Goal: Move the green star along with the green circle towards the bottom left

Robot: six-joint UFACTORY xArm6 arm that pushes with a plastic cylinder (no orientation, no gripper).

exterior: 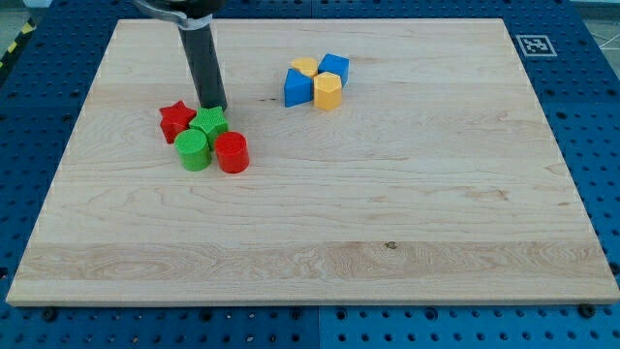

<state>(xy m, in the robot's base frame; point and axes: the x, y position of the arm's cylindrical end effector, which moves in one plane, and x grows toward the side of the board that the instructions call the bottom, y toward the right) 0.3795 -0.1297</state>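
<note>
Green star (209,124) partly hides my tip (213,109).

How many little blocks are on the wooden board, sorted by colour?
Red: 2, the red star and red cylinder
Green: 2, the green star and green circle
Blue: 2, and
Yellow: 2, and
Total: 8
</note>
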